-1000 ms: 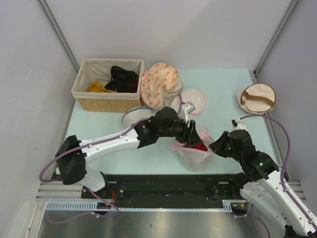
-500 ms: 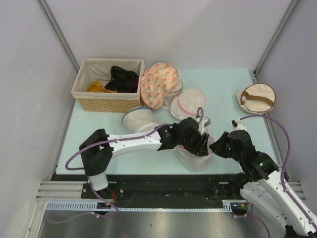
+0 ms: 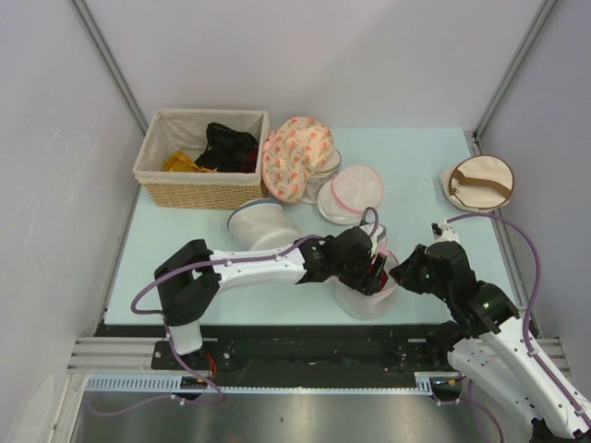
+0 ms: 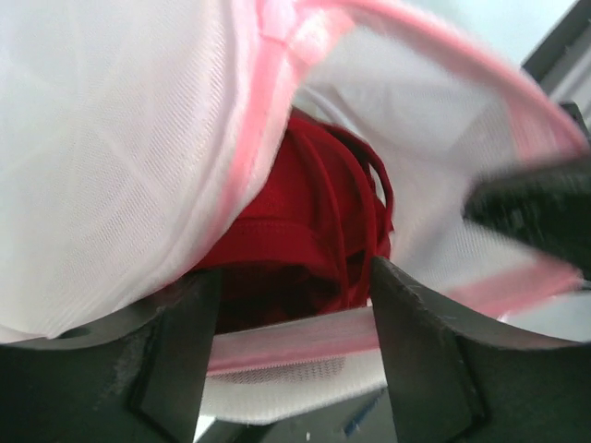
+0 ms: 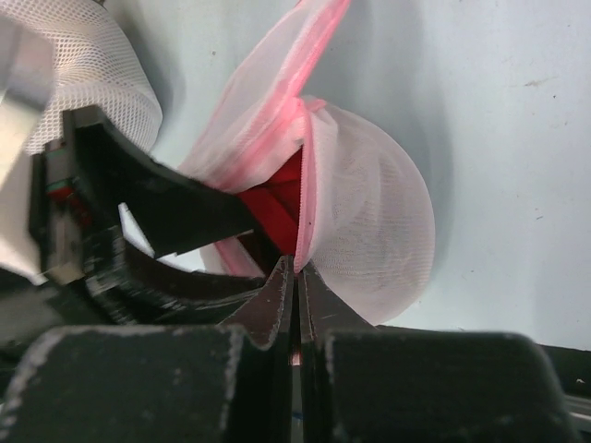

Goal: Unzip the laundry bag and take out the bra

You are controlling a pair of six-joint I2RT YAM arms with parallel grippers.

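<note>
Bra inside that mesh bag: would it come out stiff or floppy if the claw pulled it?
Probably floppy: the bra lies crumpled, straps looping loosely. It likely weighs little, since the thin bag stays rounded around it. The straps might snag on the zipper band.

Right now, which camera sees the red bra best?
The left wrist camera: the bra fills its middle, straps showing inside the open laundry bag. The right wrist camera shows a red sliver; the top camera only a tiny red patch.
</note>
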